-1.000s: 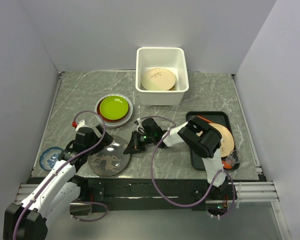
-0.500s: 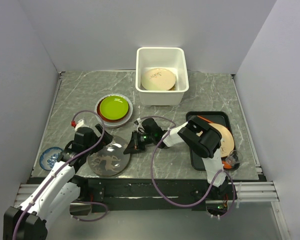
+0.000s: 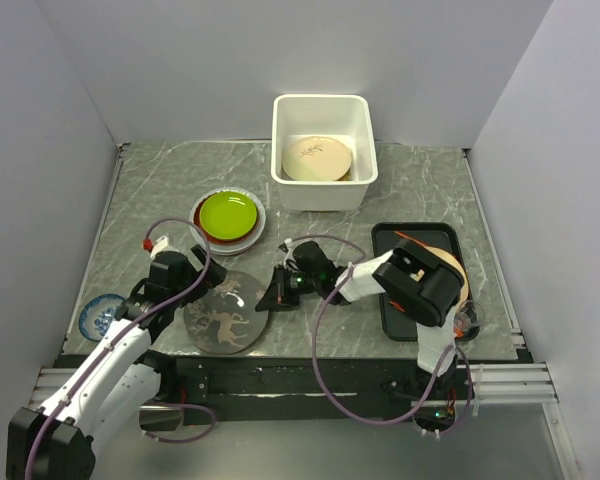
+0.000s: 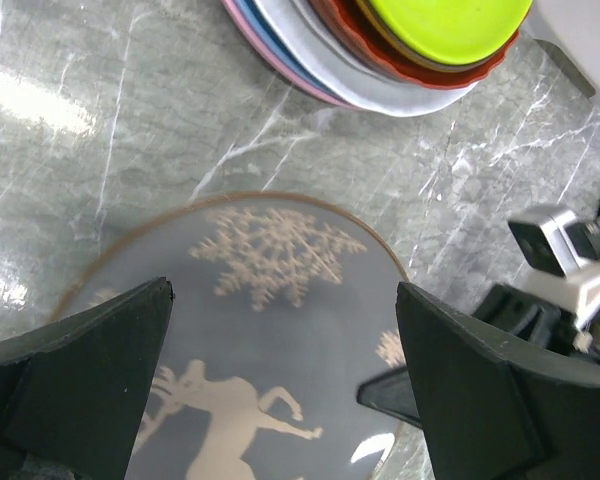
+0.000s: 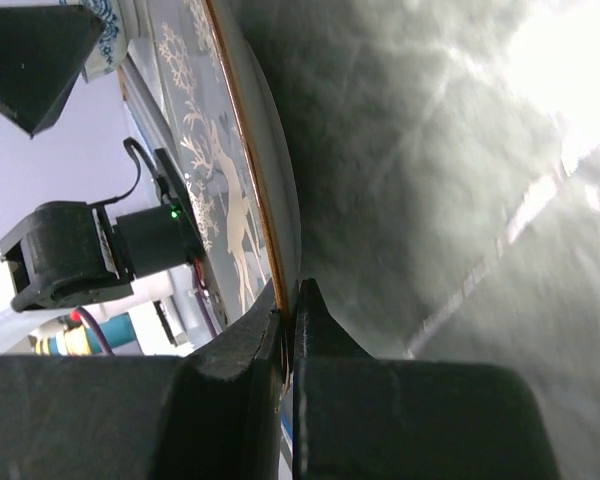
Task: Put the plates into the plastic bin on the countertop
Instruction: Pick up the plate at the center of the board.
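My right gripper [image 3: 277, 290] is clenched on the right rim of the grey patterned plate [image 3: 223, 316], which lies by the near edge of the countertop [image 3: 420, 190]. My left gripper [image 3: 187, 283] hangs spread wide above the plate's left side. At the far edge, the plastic bin [image 3: 321, 195] holds one cream plate [image 3: 317, 158]. One lime-topped stack [image 3: 228, 215] lies just beyond the grey plate.

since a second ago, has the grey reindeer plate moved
Yes. The grey reindeer plate has shifted slightly right, away from the small blue patterned dish at the left edge, toward the black tray.
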Robot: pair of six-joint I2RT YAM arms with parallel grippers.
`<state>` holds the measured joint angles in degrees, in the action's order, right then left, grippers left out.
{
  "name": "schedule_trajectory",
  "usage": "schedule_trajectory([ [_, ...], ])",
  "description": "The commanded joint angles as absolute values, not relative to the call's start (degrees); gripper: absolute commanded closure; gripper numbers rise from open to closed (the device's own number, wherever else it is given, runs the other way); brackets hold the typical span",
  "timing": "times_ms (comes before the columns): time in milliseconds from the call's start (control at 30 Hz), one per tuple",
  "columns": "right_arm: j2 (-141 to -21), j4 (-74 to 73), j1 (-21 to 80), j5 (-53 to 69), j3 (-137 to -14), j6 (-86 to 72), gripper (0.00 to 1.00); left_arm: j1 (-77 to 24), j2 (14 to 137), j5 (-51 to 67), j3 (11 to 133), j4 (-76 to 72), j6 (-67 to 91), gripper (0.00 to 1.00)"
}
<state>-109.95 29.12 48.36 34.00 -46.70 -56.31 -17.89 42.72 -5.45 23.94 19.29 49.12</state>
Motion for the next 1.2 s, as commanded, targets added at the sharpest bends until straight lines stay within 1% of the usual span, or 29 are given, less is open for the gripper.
schedule_trajectory([
  [0, -103.4, 29.6, 48.3, 30.0, -43.2, -55.6, 1.00, -18.1, 43.6, -5.4, 27.1, 15.6, 48.0, 0.01],
  [367, -94.0, 28.3, 47.0, 26.5, -36.5, -56.1, 1.00, -18.1, 46.1, -3.8, 26.9, 11.9, 47.5, 0.01],
  [933, -77.5, 17.3, 46.2, 20.2, -32.1, -53.9, 1.00, -18.1, 51.4, -0.4, 26.5, 7.8, 47.2, 0.01],
  [1167, -68.8, 12.9, 44.7, 18.4, -29.4, -53.3, 1.00, -18.1, 50.9, 0.3, 25.8, 7.2, 47.5, 0.01],
])
